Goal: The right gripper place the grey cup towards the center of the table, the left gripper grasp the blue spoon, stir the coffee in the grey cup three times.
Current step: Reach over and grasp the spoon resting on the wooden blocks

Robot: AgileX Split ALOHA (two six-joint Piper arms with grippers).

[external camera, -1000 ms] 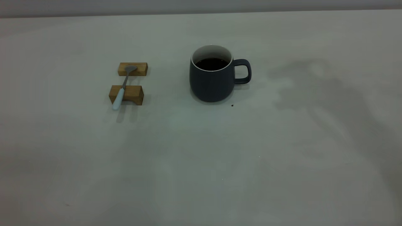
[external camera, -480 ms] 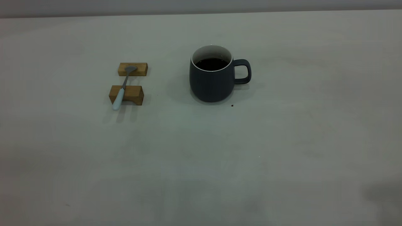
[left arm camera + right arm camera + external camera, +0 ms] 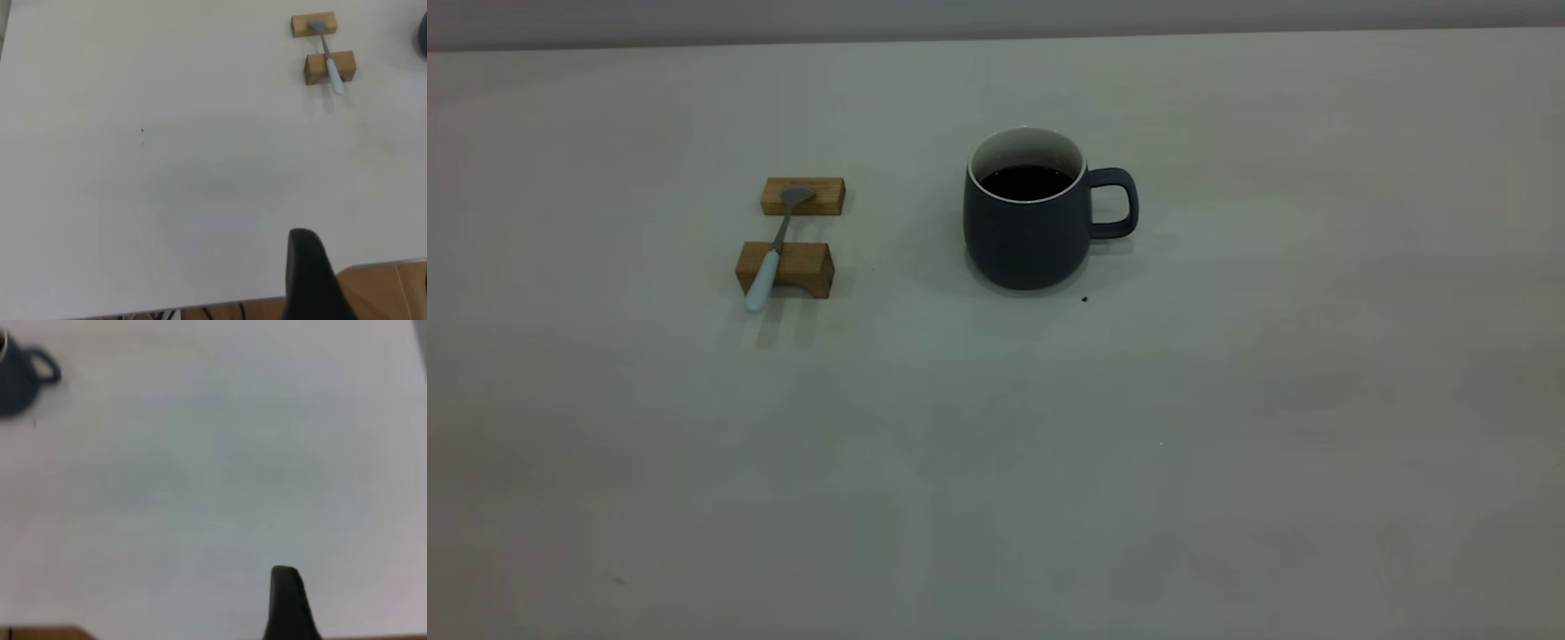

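Now, nearest first: the left pincer (image 3: 310, 280) shows in its own wrist view only as a dark stub over the near edge of the surface (image 3: 1049, 444). It is apart. Same entry for the right pincer (image 3: 287, 603): a dark stub at the near edge, also apart. Neither holds anything that I can see, and neither appears in the exterior view.

Change noted: a second ago a broad shadow lay across the right side of the surface. Half a second ago it had shrunk to the near right corner, and now it is gone. My reading is that the right arm has pulled back and is still moving.

Farther out, the blue spoon (image 3: 769, 258) lies untouched across two wooden blocks (image 3: 787, 268), bowl on the far block, handle overhanging the near one. It has not shifted.

Farthest, the grey cup (image 3: 1027, 231) stands upright near mid-surface, handle to the right, coffee (image 3: 1027, 180) still, well apart from the spoon. A dark speck (image 3: 1085, 300) sits just beside its base.

Judgement: cup placement looks finished, and the left arm's reach for the spoon comes next.
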